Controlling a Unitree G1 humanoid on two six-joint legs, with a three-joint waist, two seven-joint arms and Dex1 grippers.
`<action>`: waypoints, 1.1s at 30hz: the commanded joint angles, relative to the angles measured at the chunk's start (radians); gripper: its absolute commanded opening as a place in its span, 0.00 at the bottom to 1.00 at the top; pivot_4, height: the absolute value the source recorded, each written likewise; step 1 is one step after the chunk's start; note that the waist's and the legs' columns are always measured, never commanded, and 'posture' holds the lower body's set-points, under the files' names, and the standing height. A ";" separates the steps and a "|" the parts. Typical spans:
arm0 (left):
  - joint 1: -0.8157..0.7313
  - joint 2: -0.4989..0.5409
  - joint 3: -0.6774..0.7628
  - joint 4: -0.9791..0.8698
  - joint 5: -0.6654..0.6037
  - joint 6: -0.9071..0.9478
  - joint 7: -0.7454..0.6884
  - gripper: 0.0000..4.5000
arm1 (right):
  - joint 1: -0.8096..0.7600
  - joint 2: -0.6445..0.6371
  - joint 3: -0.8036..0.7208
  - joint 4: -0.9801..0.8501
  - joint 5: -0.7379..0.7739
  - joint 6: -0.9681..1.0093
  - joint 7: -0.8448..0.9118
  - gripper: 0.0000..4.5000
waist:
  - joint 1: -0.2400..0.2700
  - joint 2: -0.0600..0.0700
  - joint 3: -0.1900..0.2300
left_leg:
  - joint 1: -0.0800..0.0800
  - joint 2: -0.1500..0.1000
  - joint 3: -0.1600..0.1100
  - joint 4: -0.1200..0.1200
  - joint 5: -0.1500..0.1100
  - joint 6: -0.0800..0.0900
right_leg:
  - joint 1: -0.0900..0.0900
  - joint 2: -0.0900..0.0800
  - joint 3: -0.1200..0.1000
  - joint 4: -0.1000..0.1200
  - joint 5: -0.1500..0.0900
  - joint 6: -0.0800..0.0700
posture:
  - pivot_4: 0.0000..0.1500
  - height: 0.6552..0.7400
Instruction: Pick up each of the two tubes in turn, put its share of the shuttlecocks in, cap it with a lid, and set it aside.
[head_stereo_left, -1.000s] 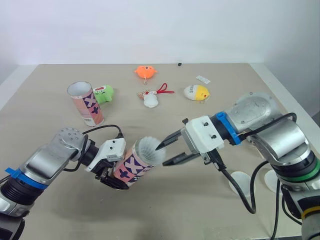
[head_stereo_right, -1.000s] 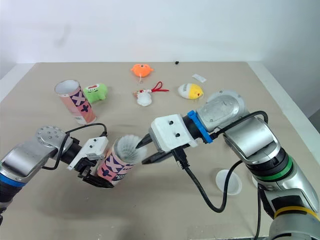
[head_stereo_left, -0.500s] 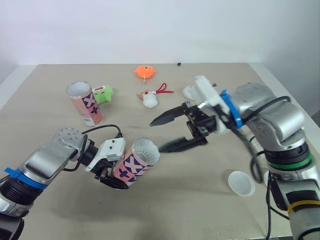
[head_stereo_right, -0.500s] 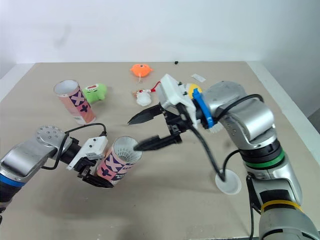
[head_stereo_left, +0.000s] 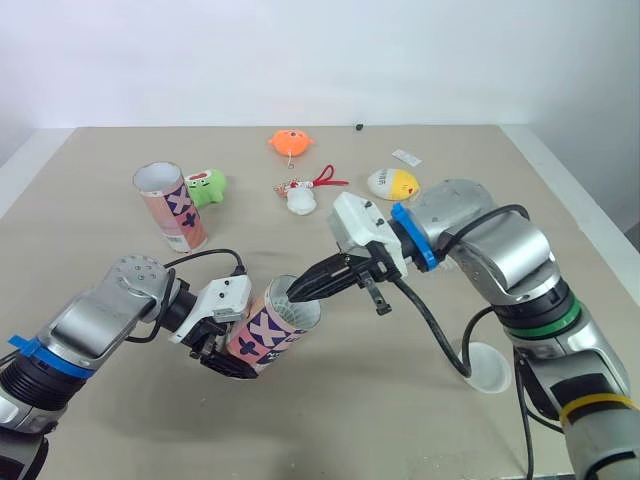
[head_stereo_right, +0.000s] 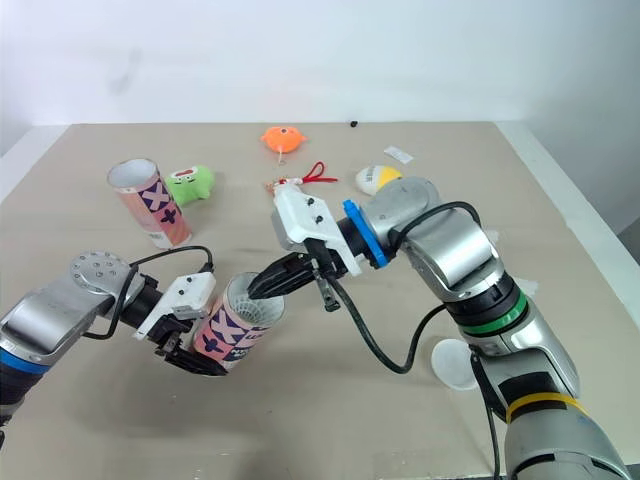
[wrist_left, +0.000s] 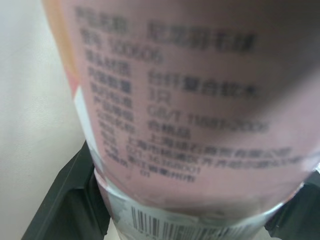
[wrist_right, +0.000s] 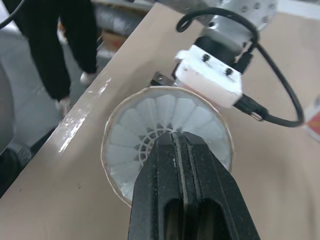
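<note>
My left gripper (head_stereo_left: 232, 352) is shut on the lower end of a pink patterned tube (head_stereo_left: 268, 333), held tilted just above the table with its mouth toward the right. A white shuttlecock (wrist_right: 150, 125) sits inside the tube, feathers outward. My right gripper (head_stereo_left: 296, 294) is shut, and its tips rest at the tube's mouth on the shuttlecock's feathers. The black fingers (wrist_left: 70, 200) of the left gripper flank the tube (wrist_left: 175, 100) in the left wrist view. A second pink tube (head_stereo_left: 170, 205) stands upright at the back left. A white lid (head_stereo_left: 483, 367) lies on the table at the right.
Small toys lie across the back of the table: an orange one (head_stereo_left: 291, 143), a green one (head_stereo_left: 206, 186), a white one with a red cord (head_stereo_left: 302, 200) and a yellow one (head_stereo_left: 392, 184). A person's legs (wrist_right: 65, 45) stand beyond the table's edge.
My right gripper let go of the shuttlecock, pulled back open, then shut and returned with its tips at the tube's mouth. The shuttlecock sits deeper in the tube. The left arm held still.
</note>
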 joint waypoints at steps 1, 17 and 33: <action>-0.012 0.002 0.006 0.007 0.013 -0.008 0.012 0.68 | -0.057 0.011 0.059 0.027 -0.038 0.021 0.047 0.01 | 0.000 0.000 0.000 | 0.000 0.000 0.000 0.000 0.000 0.000 | 0.000 0.000 0.000 0.000 0.000 0.000 | 1.00 0.91; -0.007 0.001 0.011 0.028 0.019 -0.021 0.016 0.68 | -0.212 0.212 0.259 0.279 -0.200 -0.086 0.228 0.01 | -0.001 0.001 0.000 | 0.000 0.001 -0.003 0.000 0.003 -0.003 | 0.000 0.001 -0.003 0.001 0.002 -0.003 | 1.00 0.91; -0.005 -0.031 0.023 0.057 0.016 -0.079 0.026 0.68 | -0.249 0.039 0.000 0.246 -0.031 -0.002 0.244 0.01 | 0.006 0.003 0.002 | -0.002 0.001 -0.007 0.000 0.005 -0.003 | 0.000 0.001 -0.006 0.001 0.003 -0.005 | 1.00 0.91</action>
